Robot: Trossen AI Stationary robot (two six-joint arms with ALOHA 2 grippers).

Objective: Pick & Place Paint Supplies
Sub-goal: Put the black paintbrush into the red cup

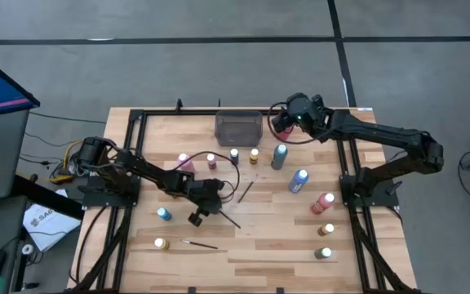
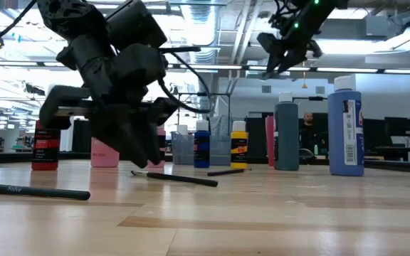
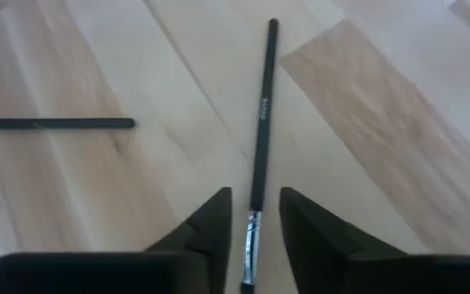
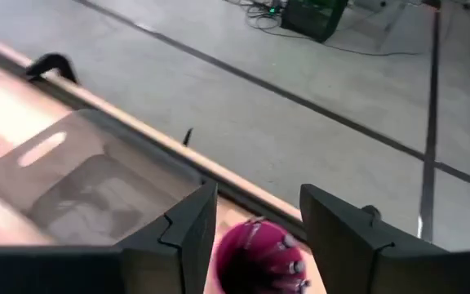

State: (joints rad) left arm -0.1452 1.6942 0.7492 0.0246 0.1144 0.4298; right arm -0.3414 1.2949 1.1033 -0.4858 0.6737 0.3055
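brush [image 3: 259, 147] tip hidden between left gripper [image 3: 252, 214] fingers

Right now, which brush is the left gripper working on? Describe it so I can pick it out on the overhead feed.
Start at the left gripper, low over the middle of the wooden table. The brush is the thin dark one running out from between its slightly parted fingers. Unlike the brush nearer the front edge and the one beyond it toward the tray, it has fingers on both sides.

Wood table [image 1: 259, 237] smooth; brush [image 3: 261, 122] handle matt blk.
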